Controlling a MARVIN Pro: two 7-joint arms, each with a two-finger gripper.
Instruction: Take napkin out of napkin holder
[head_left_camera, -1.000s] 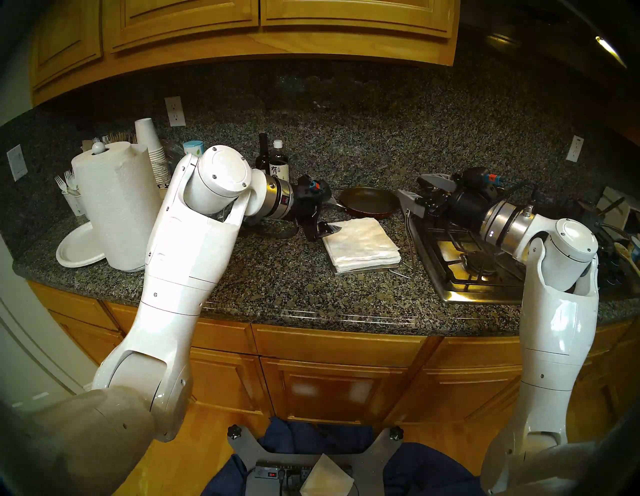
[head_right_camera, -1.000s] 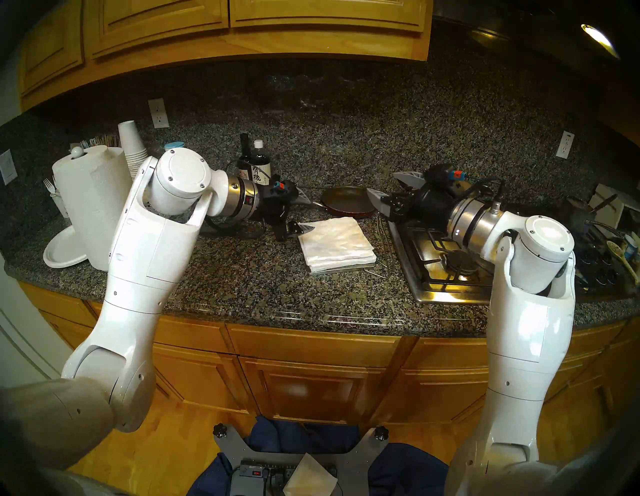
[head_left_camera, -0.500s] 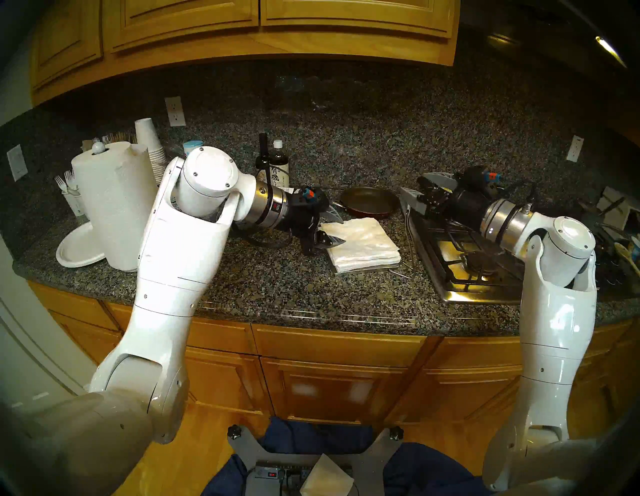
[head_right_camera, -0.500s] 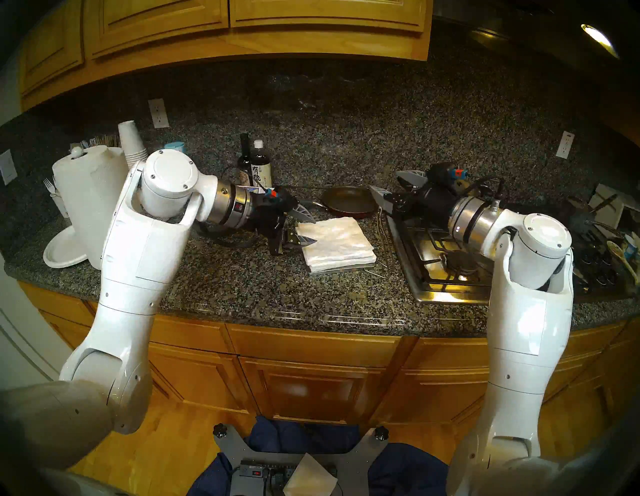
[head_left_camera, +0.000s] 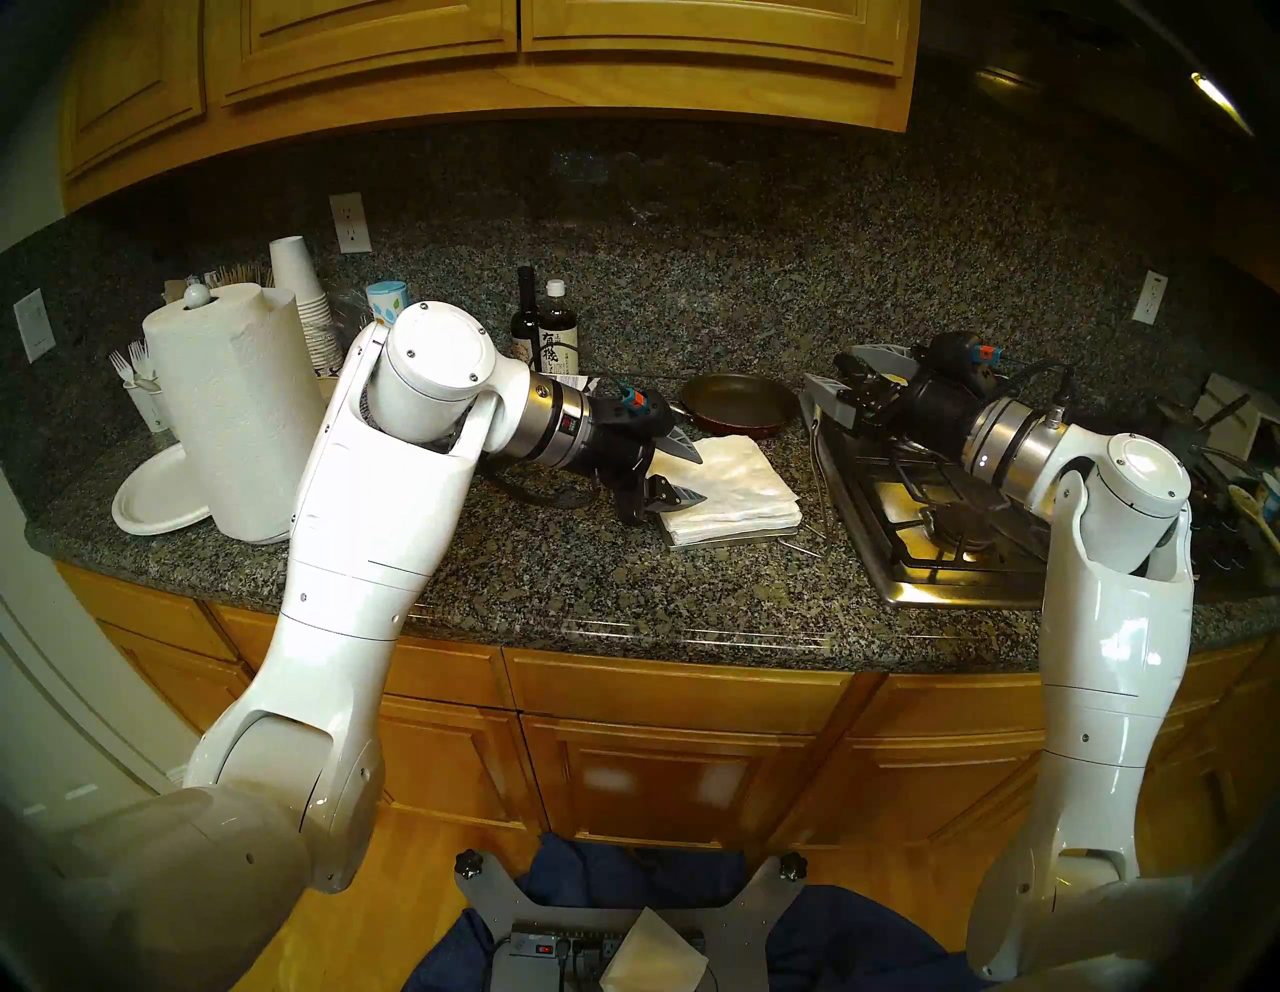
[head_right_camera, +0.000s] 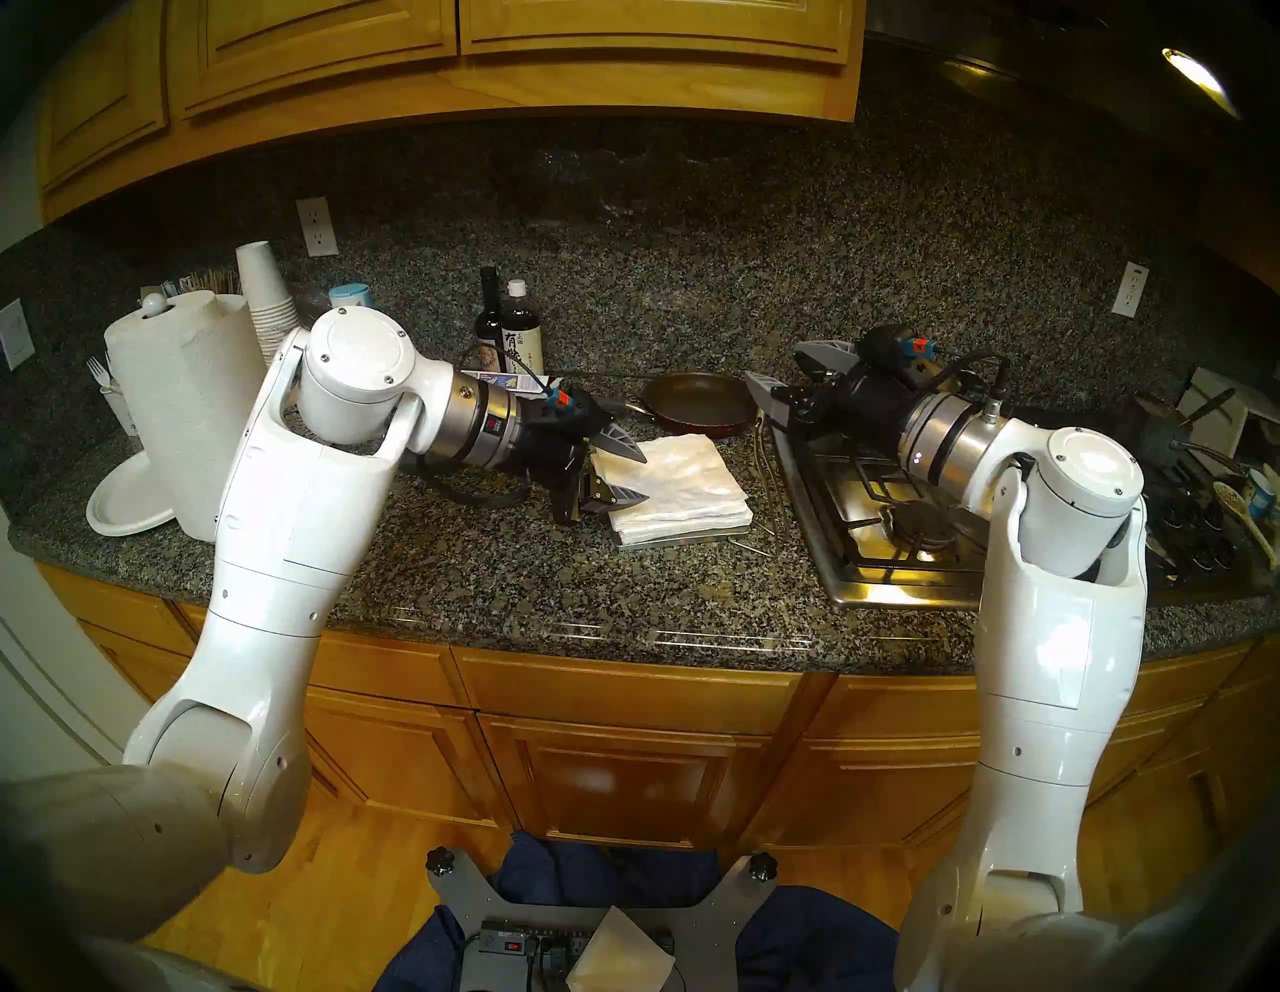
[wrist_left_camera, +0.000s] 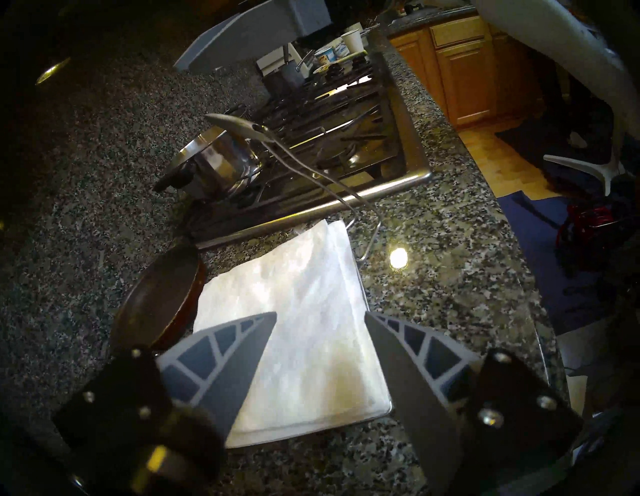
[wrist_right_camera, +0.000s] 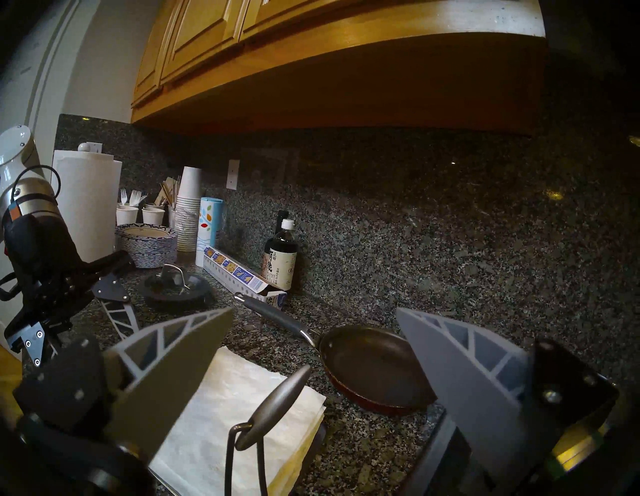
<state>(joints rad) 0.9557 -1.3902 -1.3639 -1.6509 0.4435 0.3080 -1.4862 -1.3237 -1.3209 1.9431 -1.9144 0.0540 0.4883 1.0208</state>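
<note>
Left tool (head_left_camera: 682, 474) spread, holding nothing, fingers straddling near-left corner of top napkin (head_left_camera: 727, 471) on stack in napkin holder (wrist_left_camera: 379, 414), mid-bench. Advice: lower, pinch only top sheet, peel leftward. Right tool (wrist_right_camera: 313, 313) spread, idle over wire arm (wrist_right_camera: 273, 403)

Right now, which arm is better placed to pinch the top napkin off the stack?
Left. Its pincer is open right over the napkin, fingers astride its near edge. The right pincer hangs by the stove, open.
</note>
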